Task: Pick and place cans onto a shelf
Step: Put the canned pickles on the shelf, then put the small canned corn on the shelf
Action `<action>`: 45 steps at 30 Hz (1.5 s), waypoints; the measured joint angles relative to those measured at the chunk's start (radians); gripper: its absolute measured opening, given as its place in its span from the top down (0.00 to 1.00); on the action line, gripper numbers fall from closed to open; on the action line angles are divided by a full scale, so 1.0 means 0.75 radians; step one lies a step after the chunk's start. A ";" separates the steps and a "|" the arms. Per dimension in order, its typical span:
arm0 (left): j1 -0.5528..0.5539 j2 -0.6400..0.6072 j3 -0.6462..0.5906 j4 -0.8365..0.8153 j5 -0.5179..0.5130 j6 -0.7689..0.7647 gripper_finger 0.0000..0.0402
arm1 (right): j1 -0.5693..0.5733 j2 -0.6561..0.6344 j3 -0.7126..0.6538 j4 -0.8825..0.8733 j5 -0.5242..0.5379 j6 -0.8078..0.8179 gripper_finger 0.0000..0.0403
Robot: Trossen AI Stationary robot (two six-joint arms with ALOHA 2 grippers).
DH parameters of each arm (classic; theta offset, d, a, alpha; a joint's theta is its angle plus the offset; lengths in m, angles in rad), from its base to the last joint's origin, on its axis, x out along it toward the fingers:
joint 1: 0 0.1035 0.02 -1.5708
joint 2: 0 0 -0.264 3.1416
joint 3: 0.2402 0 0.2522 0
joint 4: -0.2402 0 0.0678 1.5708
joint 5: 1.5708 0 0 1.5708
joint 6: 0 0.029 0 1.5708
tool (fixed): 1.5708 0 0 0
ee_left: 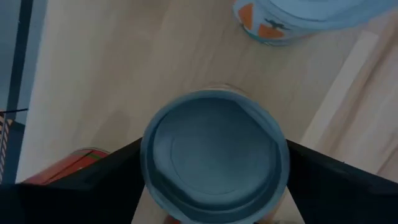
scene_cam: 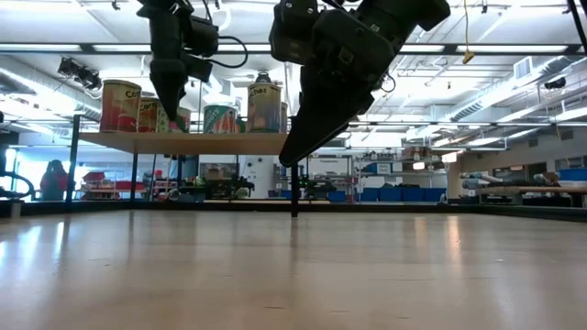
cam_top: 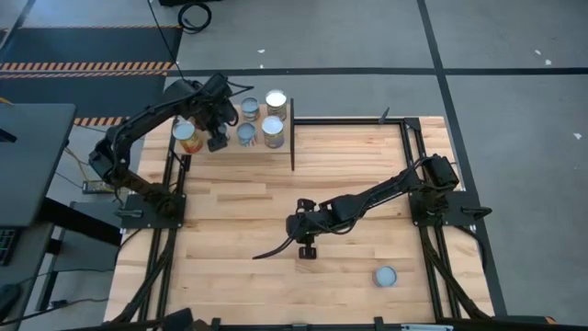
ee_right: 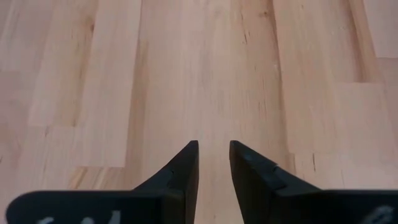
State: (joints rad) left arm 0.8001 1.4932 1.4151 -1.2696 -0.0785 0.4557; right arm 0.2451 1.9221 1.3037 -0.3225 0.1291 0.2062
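Note:
The shelf (scene_cam: 229, 142) stands at the table's far left, with several cans on it, such as a pale one (cam_top: 276, 99) and an orange one (cam_top: 188, 136). My left gripper (cam_top: 218, 138) points down over the shelf and is opening around a silver-topped can (ee_left: 214, 155). In the high view the gripper hides that can. One can with a blue-teal top (cam_top: 385, 276) stands alone on the table near its front right. My right gripper (cam_top: 308, 250) hangs above the table's middle, empty, its fingers (ee_right: 186, 162) almost together. My left gripper is letting go of the can's round side wall (ee_left: 149, 168), one finger on each opposite side, just below the top rim. The fingers come from above, pointing down. The can is upright; in the low view its bottom (scene_cam: 174, 126) seems to rest on the shelf board.
Another can with an orange and blue label (ee_left: 292, 18) stands close beyond the one being let go, and the orange can (ee_left: 68, 165) stands close beside it. The shelf's black upright edge (cam_top: 293, 138) borders its right side. Bare tabletop (ee_right: 205, 74) lies under my right gripper.

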 joint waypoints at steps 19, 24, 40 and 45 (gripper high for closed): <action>-0.019 -0.005 0.153 -0.160 0.017 -0.070 0.12 | 0.000 -0.034 0.000 -0.016 0.020 -0.139 0.70; -0.053 -0.051 0.288 -0.196 0.023 -0.131 0.12 | -0.001 -0.162 0.000 -0.033 0.155 -0.245 0.70; -0.347 -0.529 0.181 0.129 0.329 -0.443 0.12 | 0.248 -0.516 -0.049 -0.204 0.246 -0.049 0.70; -0.650 -0.627 -0.066 0.459 0.346 -0.563 0.12 | 0.430 -0.546 -0.049 -0.565 0.214 0.406 0.66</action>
State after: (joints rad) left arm 0.3129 1.0229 1.3652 -0.9251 0.1814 0.0332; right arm 0.5673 1.5127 1.2667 -0.7460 0.2898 0.5108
